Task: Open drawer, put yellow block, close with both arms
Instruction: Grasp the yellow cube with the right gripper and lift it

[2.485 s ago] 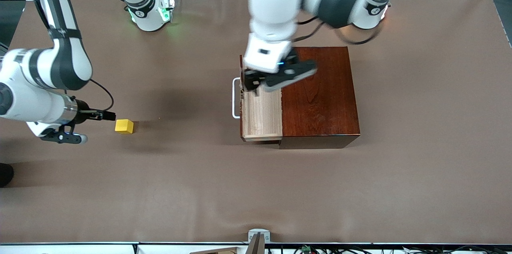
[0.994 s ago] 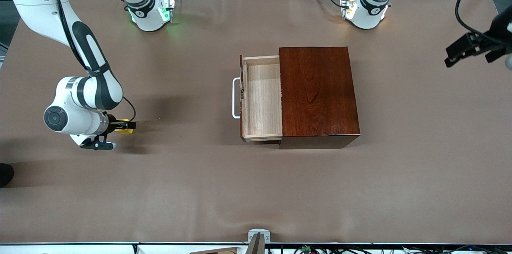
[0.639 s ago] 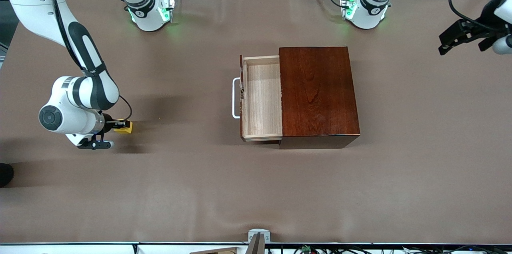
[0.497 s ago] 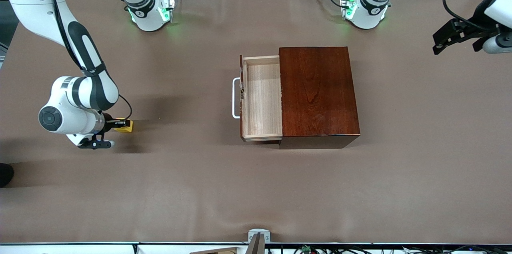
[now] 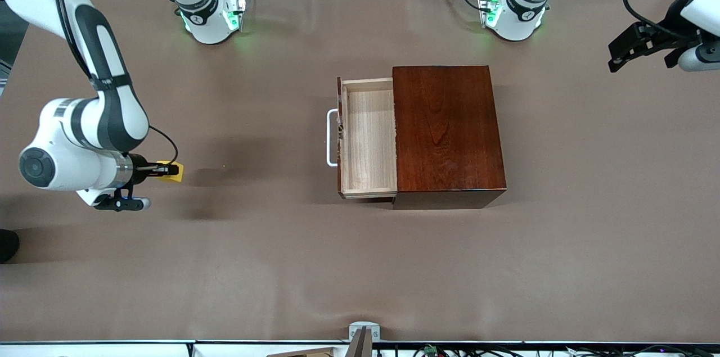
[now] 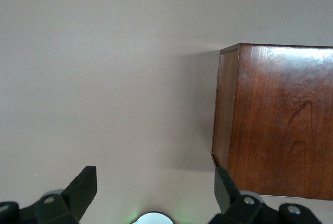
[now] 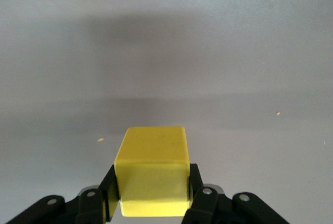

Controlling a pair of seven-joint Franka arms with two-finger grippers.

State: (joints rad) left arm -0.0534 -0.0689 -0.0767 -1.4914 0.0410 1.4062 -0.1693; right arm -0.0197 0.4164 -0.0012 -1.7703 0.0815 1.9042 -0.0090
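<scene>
1. The yellow block [image 5: 171, 171] is clamped in the right tool [image 5: 163, 171] over the tabletop [image 5: 281, 267], well apart from the drawer [image 5: 368, 138].
2. The drawer, pulled open, lies from the block toward the left arm's end.
3. The left tool [image 5: 638, 48], fingers apart, waits past the box [image 5: 447, 132].

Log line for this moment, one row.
drawer: open, empty | right gripper: shut on yellow block | left gripper: open, waiting beside wooden box

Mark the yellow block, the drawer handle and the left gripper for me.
yellow block [image 7: 151, 174]: right wrist view, its near face.
drawer handle [image 5: 328, 138]: front view, middle of the white bar.
left gripper [image 5: 616, 54]: front view, between its fingertips.
</scene>
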